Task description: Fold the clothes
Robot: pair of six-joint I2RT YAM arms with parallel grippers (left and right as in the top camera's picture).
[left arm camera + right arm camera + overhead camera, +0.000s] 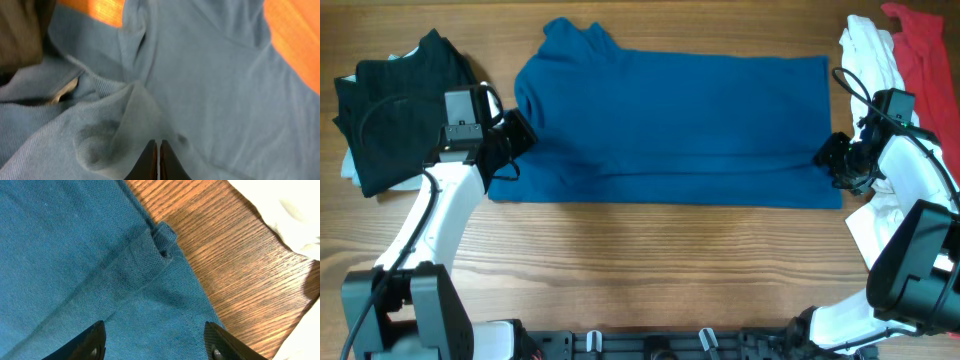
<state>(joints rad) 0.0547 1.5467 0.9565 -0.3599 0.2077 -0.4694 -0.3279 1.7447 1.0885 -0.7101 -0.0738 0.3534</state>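
Holds left gripper (158, 145) closed tight at bunched blue shirt (670, 120); spreads right gripper (155, 342) wide over its folded hem corner.

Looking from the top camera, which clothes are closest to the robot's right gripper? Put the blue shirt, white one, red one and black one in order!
From the right gripper:
1. blue shirt, its right edge is at the open jaws.
2. white garment, just behind, at the table's right.
3. red garment, beyond the white one, far right corner.
4. black shirt, across the table, far left.
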